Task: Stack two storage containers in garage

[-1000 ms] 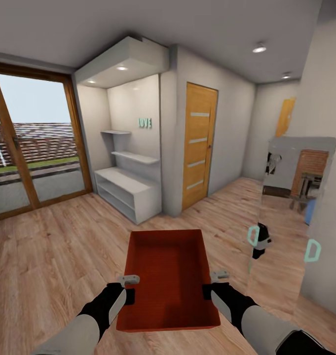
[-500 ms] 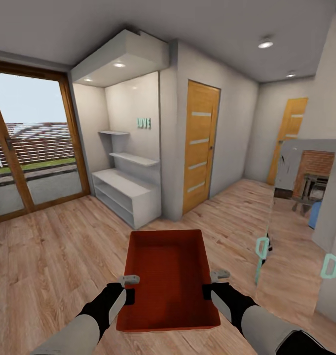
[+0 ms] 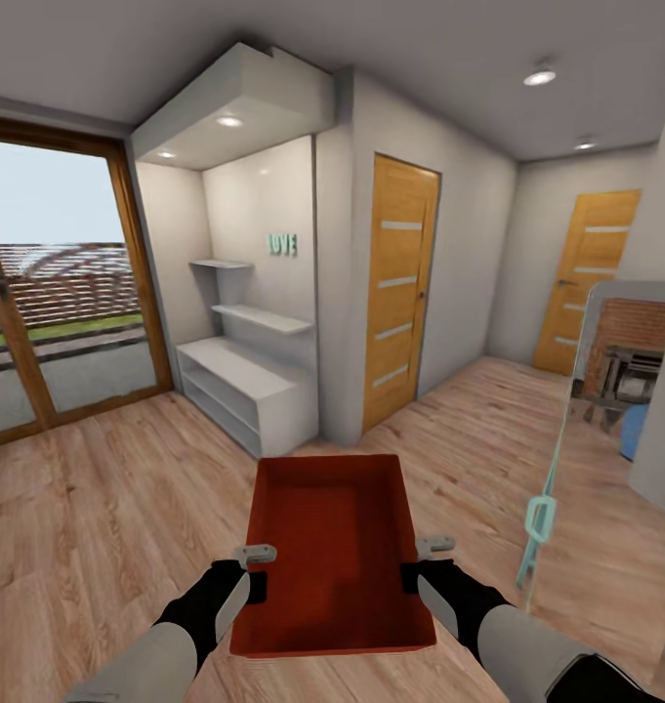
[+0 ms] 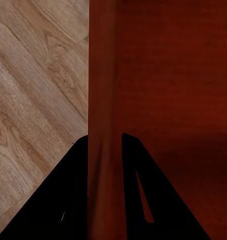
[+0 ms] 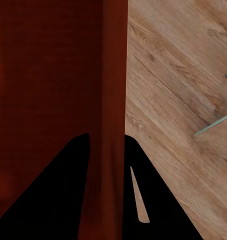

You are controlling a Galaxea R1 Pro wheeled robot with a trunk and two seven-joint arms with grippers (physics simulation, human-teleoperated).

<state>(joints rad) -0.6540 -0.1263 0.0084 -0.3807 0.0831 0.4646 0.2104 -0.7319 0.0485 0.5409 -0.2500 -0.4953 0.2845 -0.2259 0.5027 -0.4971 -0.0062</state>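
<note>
One orange-red storage container (image 3: pixel 332 547) hangs in front of me above the light wood plank floor (image 3: pixel 98 517), held between both arms. My left gripper (image 3: pixel 258 584) is shut on its left wall, and my right gripper (image 3: pixel 408 576) is shut on its right wall. In the left wrist view the container wall (image 4: pixel 104 100) runs between the two dark fingers (image 4: pixel 68 190). The right wrist view shows the same clamp on the opposite wall (image 5: pixel 111 90), with a dark finger (image 5: pixel 158 200) on either side. The bin is empty.
A white shelf unit (image 3: pixel 244 381) stands in an alcove ahead on the left. Beside it is a shut wooden door (image 3: pixel 400 293), and another wooden door (image 3: pixel 586 283) at the far right. A glass patio door (image 3: pixel 49 293) is at left. A mirrored panel with teal handles (image 3: pixel 539 517) stands close at right.
The whole picture has shifted left as the camera turned right: the far right door came further into sight and the mirrored panel slid right. The container and both grippers keep their places.
</note>
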